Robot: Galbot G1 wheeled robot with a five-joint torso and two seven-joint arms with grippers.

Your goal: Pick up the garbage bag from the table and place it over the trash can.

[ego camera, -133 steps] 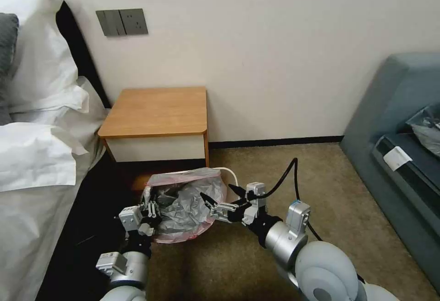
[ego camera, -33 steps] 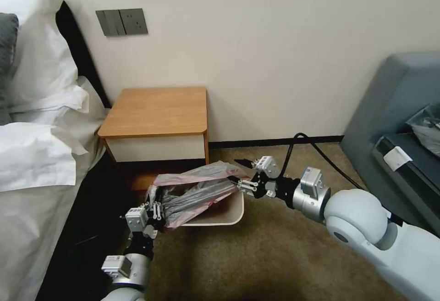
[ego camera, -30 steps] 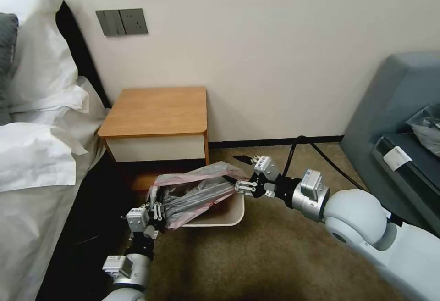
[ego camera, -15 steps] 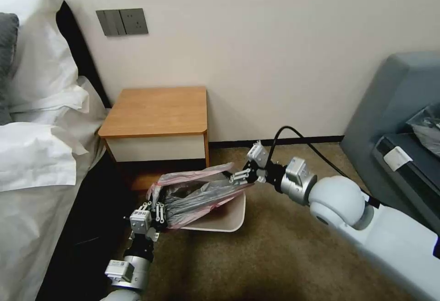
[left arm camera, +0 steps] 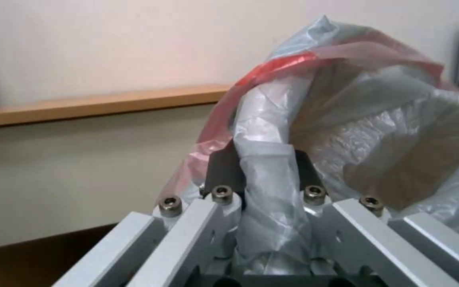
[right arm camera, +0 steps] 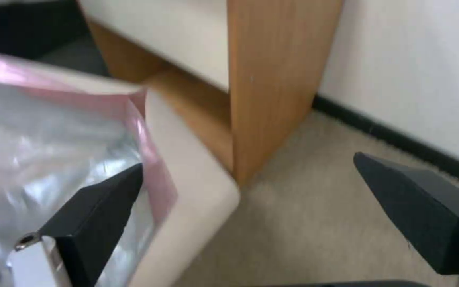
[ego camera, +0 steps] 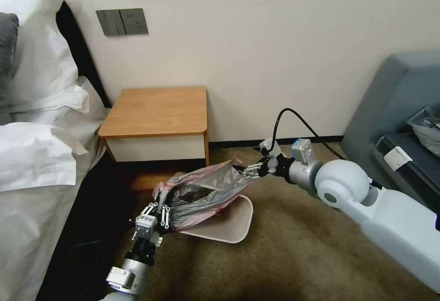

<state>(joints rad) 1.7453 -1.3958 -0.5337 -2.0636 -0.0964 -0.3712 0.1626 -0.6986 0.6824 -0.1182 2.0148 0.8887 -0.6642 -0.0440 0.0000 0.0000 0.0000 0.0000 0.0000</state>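
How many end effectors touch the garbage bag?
2. The left end effector is shut on the garbage bag at its near end; the right end effector, open, hooks one finger inside the far end.

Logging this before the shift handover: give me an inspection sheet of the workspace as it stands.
Surface: nightstand, nothing seen on its top.
Job's things: garbage bag stretched between both grippers, draped over the left part of the trash can; the can sits on the carpet, looks tilted, its right rim bare.
Clutter: a grey plastic bag on the sofa.
Grippers: left gripper shut on the bag's near edge; right gripper open, one finger at the bag's pink rim.
Cables: black cable arcs up from the right wrist.
Surroundings: bed on the left, wall sockets, grey-blue sofa on the right.
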